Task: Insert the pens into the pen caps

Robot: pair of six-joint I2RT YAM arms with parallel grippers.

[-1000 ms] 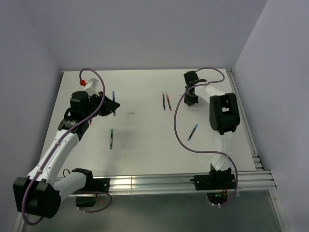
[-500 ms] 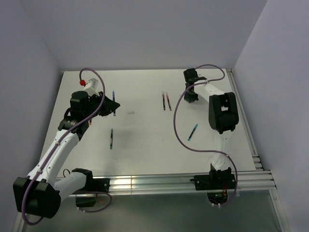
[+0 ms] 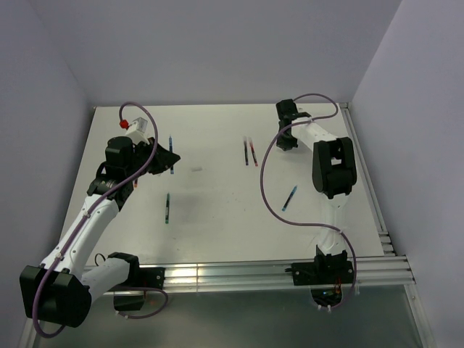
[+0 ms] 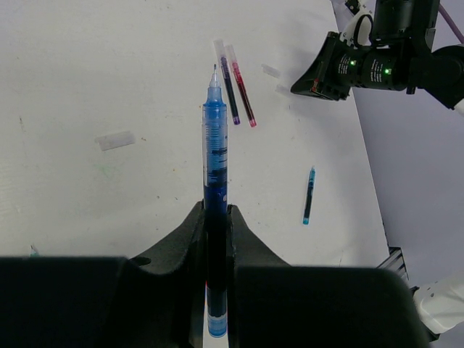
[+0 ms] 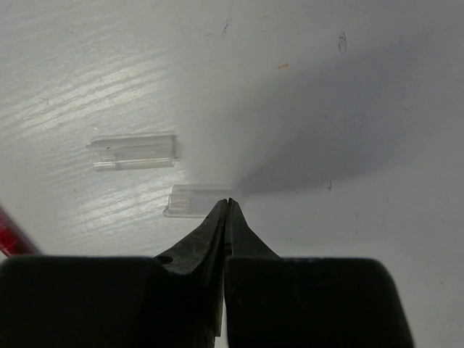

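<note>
My left gripper [image 4: 214, 212] is shut on a dark blue pen [image 4: 214, 156] and holds it above the table, tip pointing away. It also shows in the top view [image 3: 164, 158]. My right gripper [image 5: 228, 203] is shut and empty, its tips touching the near edge of a clear pen cap [image 5: 194, 200]. A second clear cap [image 5: 133, 152] lies just beyond and to the left. In the top view the right gripper [image 3: 286, 139] is low at the back right. A third cap [image 4: 115, 140] lies on the table ahead of the left gripper.
A dark pen [image 3: 246, 152] and a red pen [image 3: 253, 154] lie side by side mid-table. A light blue pen [image 3: 289, 198] lies at the right, and a green-tipped pen [image 3: 167, 207] at the left. Walls close in the table on three sides.
My right gripper has moved slightly toward the back of the table. The left arm and its pen have not moved.
</note>
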